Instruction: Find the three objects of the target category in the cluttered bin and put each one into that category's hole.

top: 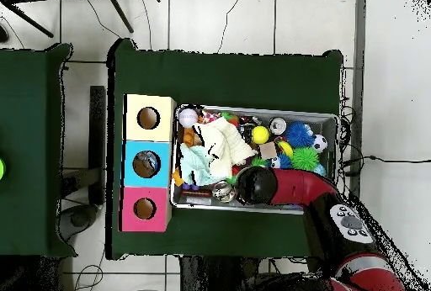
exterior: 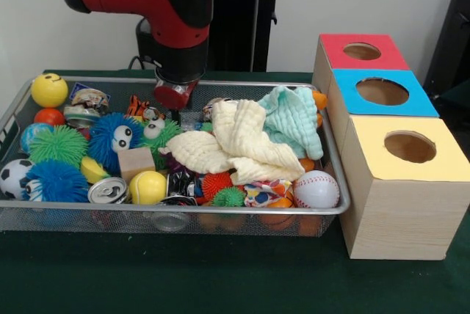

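The cluttered bin (exterior: 334, 211) sits on the green table (exterior: 220, 285), heaped with balls, cans and cloths. Beside it the hole (exterior: 382, 91) opens upward. The tool (exterior: 174, 112) hangs over the bin's far side; whether it's spread, I cannot tell.

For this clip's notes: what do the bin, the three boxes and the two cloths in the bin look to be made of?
The cluttered bin: silver wire mesh with a metal rim, see-through sides. The wooden boxes: pale wood by the visible grain, with matte coloured tops, likely painted or card. The cream cloth and mint cloth: soft crinkled fabric, probably cotton muslin, judging by folds and puckered texture.
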You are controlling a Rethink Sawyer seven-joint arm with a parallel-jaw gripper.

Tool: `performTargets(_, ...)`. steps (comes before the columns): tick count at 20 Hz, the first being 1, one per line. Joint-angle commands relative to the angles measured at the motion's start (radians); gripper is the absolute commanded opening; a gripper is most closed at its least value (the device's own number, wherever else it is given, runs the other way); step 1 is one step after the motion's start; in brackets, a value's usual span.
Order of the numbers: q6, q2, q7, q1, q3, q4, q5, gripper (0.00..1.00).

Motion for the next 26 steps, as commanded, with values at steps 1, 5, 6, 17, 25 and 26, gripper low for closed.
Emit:
performTargets(1, 0.048, 0.059, 0.116, -0.009, -0.012, -0.082, -0.045, 1.00)
performTargets(5, 0.029, 0.074, 0.127, -0.006, -0.013, -0.083, -0.041, 1.00)
performTargets(6, 0.024, 0.076, 0.129, -0.006, -0.012, -0.082, -0.041, 1.00)
performTargets(17, -0.007, 0.167, 0.111, -0.061, 0.056, -0.074, -0.003, 1.00)
performTargets(25, 0.143, 0.249, 0.016, -0.096, 0.100, -0.110, 0.034, 1.00)
performTargets(26, 0.154, 0.250, 0.019, -0.095, 0.100, -0.109, 0.038, 1.00)
